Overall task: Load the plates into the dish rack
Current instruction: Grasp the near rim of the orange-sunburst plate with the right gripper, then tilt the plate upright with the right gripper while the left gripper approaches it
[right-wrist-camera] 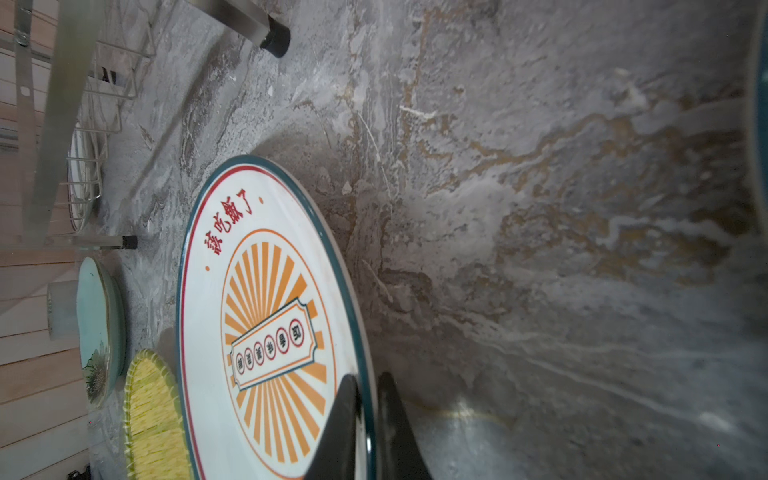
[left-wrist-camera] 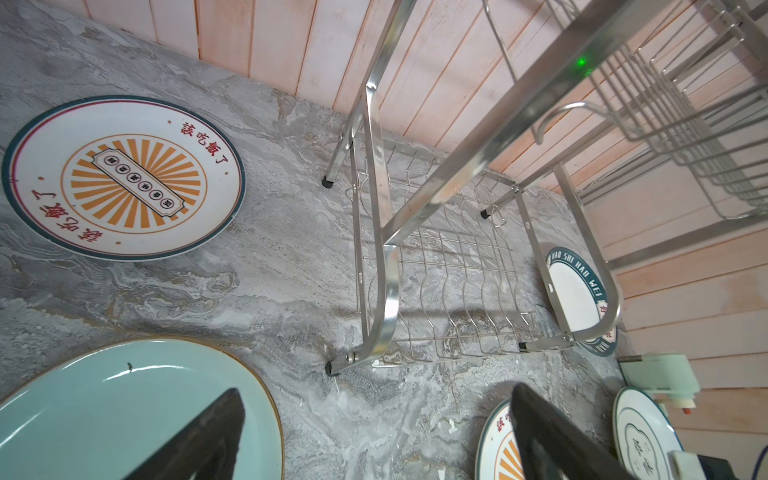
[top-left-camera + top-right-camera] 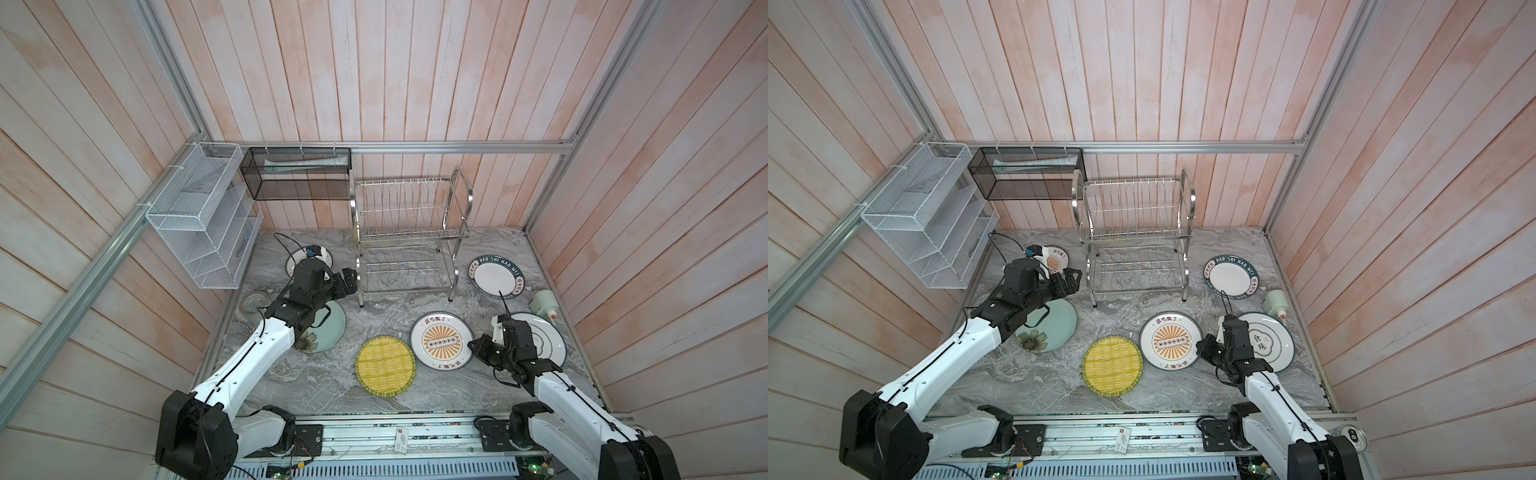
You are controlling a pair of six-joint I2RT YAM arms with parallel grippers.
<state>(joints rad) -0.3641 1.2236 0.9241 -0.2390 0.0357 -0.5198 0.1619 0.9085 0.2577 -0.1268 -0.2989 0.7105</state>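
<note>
1. Grip: right gripper (image 1: 365,384) pinches the rim of the sunburst plate (image 3: 441,340), one finger on the face, one under the edge.
2. Plate lies on the table (image 3: 374,324) in front of the dish rack (image 3: 409,232), toward its right end; from the fingers it extends left, along the rack's front.
3. Spare arm: left gripper (image 3: 350,281) spread wide, empty, at the rack's front-left corner.
4. Rack holds no plates. Judgement: right arm is nearer; lift, stand plate on edge, carry back to the rack.
</note>
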